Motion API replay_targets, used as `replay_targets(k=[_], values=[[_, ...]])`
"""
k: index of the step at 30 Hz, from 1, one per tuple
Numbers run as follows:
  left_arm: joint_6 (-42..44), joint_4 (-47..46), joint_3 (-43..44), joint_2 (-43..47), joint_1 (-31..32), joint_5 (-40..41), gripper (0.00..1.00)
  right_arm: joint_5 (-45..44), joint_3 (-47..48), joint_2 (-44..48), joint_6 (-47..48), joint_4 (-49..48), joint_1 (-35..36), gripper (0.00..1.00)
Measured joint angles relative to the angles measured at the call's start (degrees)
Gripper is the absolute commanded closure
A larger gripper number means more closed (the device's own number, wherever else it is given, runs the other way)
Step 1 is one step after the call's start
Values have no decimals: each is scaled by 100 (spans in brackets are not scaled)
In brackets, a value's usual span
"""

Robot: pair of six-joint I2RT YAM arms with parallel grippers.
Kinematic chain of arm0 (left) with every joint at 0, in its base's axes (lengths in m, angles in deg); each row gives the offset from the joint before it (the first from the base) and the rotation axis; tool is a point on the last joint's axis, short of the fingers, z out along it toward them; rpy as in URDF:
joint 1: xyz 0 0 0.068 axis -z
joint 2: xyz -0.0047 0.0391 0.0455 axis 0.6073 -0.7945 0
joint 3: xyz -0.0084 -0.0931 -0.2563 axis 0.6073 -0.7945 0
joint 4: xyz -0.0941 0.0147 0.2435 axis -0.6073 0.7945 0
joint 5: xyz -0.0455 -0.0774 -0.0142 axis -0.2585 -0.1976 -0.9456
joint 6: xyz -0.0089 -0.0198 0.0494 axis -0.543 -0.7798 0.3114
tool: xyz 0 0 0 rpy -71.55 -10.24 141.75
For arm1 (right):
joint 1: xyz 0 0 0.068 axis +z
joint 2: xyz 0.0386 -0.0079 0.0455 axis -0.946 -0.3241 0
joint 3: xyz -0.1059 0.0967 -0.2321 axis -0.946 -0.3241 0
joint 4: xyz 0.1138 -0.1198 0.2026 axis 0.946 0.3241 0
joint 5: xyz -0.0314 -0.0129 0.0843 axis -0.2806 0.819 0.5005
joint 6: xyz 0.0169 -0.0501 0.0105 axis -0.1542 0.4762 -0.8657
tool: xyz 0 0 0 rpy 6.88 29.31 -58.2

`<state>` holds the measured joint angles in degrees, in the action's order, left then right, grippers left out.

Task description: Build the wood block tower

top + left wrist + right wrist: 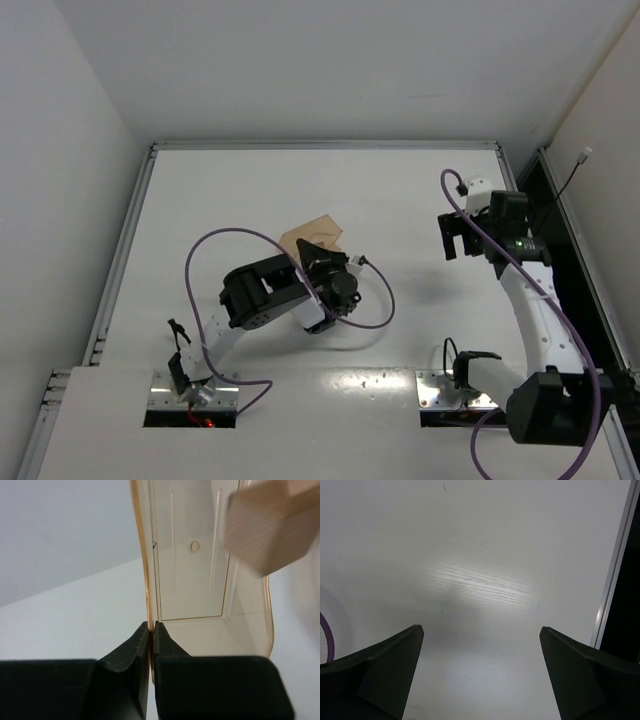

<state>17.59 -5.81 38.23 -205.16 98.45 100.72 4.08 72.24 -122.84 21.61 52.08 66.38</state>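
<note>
My left gripper (316, 252) is shut on the side wall of a translucent tan tray (322, 228) near the table's middle. In the left wrist view the fingertips (151, 626) pinch the tray's thin left wall, and the tray's floor (192, 585) stretches away from them. A light-tan wooden block (270, 527) shows blurred at the upper right of that view, over the tray's right side. No slim column of cubes shows in any view. My right gripper (458, 238) is open and empty above bare table at the right (480, 645).
The white table (400, 200) has a raised metal rim (320, 146) at the back and sides; the right rim shows in the right wrist view (615, 575). A purple cable (375, 300) loops round the left arm.
</note>
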Motion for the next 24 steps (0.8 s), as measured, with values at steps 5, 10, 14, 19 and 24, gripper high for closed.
replay_targets(k=[5, 10, 14, 19, 24], values=[[658, -59, 197, 0, -118, -9, 100, 122, -26, 0, -11, 7, -111, 0], [870, -101, 205, 0, -160, -26, 100, 208, -28, -4, -13, 7, -151, 0], [916, -68, 452, 0, -380, 66, 100, 286, -28, -31, -15, 7, -188, 0], [922, 20, 1084, 105, -909, 142, 100, 345, -28, -109, -22, 9, -192, 0], [800, 33, 1357, 680, -1139, 164, 100, 457, -26, -317, -39, 37, -192, 0]])
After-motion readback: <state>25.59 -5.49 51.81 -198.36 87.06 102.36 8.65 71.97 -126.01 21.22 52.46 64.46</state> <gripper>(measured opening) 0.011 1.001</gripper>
